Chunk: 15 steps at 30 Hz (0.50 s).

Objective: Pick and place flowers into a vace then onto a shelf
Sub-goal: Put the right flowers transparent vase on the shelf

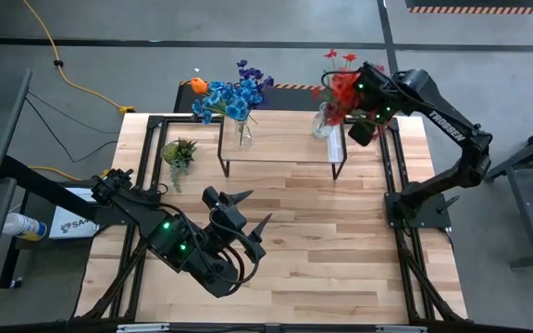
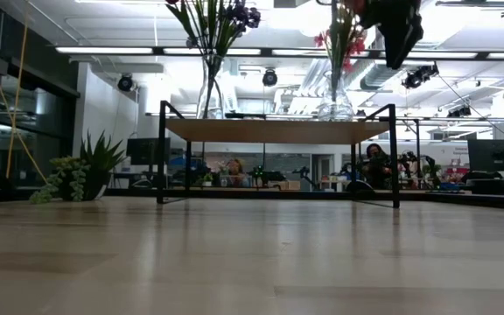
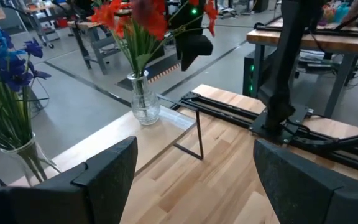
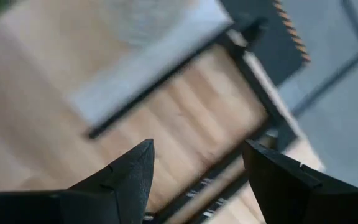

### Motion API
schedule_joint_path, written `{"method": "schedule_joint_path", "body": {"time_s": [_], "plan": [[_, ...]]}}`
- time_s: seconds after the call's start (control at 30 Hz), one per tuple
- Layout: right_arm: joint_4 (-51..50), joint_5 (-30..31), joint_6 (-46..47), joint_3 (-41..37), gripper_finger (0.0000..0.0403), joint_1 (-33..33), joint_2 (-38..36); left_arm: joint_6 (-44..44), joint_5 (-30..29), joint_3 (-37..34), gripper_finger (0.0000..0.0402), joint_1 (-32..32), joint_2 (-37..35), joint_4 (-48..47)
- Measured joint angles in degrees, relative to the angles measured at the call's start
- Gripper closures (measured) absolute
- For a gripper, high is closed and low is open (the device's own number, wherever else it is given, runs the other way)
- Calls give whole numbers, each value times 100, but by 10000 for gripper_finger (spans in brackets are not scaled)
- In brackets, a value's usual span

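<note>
Left gripper [image 1: 251, 211] sits nearest, high over the table's [image 1: 340, 250] front, fingers spread, empty. Farther back, the shelf [image 1: 285, 139] carries two glass vases: blue and orange flowers [image 1: 229, 95] in the left vase [image 1: 243, 132], red flowers [image 1: 342, 88] in the right vase [image 1: 323, 122]. Right gripper [image 1: 361, 132] hangs beside the red blooms, fingers apart, holding nothing. Small green plant [image 1: 179, 153] stands left of the shelf.

I see left arm high over near tabletop, left hand [image 1: 248, 215] spread wide, nothing between fingers — idle. Right arm reaching up at far right corner, right hand [image 1: 363, 129] parted, empty.
</note>
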Motion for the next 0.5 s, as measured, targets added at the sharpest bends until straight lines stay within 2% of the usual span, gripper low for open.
{"method": "schedule_joint_path", "body": {"time_s": [0.1, 0.2, 0.5], "plan": [[-1, -90, -10, 0, 167, 230, 0, 0, 14, 0, 48, 0, 0, -29], [0, 263, -217, 0, 167, 357, 0, 73, 86, 0, 48, 0, 0, -26], [4, 675, -280, 0, 167, 381, -169, 87, 861, 0, 48, -2, 2, -241]]}}
